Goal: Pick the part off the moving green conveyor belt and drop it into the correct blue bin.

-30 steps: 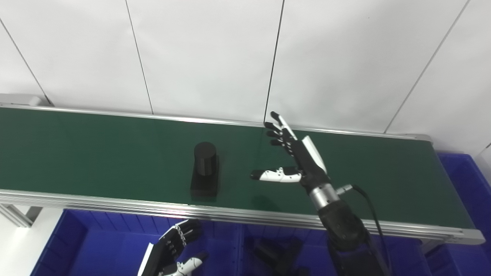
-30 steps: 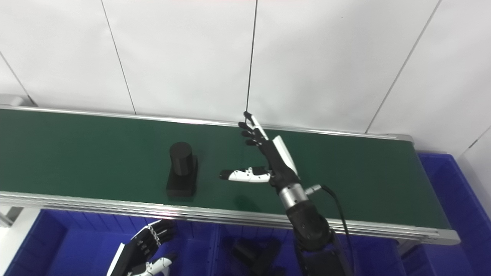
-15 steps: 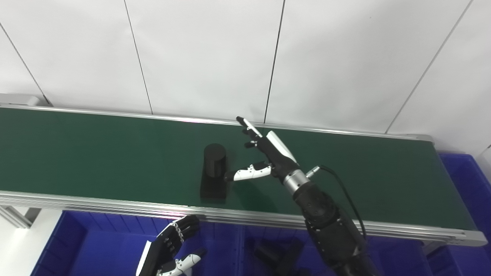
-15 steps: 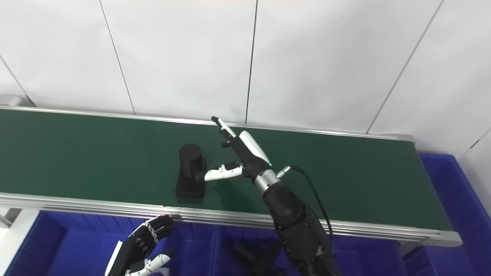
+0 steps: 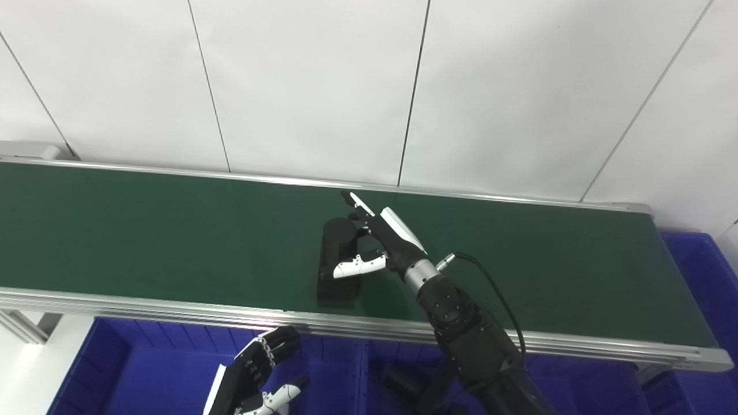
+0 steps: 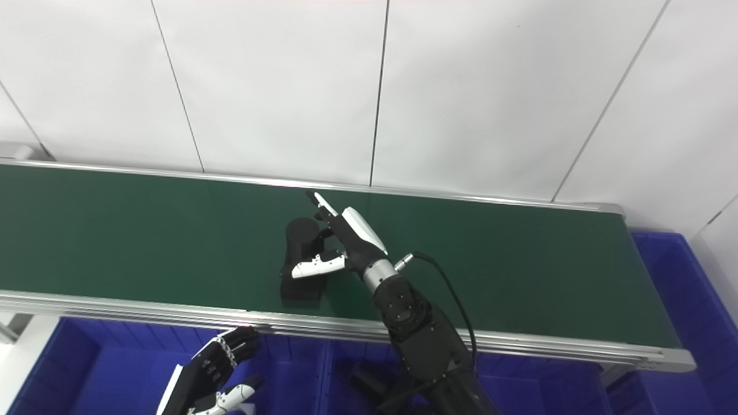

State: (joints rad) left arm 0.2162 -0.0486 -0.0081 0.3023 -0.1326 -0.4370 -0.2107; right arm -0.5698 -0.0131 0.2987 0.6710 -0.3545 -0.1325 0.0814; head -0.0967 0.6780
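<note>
One black part [image 5: 339, 259] on green conveyor belt [image 5: 173, 242], near front rail. Blue bins [image 5: 144, 369] below. Right hand [image 5: 369, 245] now against part, thumb across front, grip unconfirmed; was clear earlier. Left hand [image 5: 253, 374] open, low, unchanged.

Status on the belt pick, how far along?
Done: right hand has reached the black part on the green belt, thumb across its front, fingers behind. In hand: closing the grasp; the part sits on the belt, not lifted. Left: lift and drop into a blue bin. Left hand waits open below the belt.
</note>
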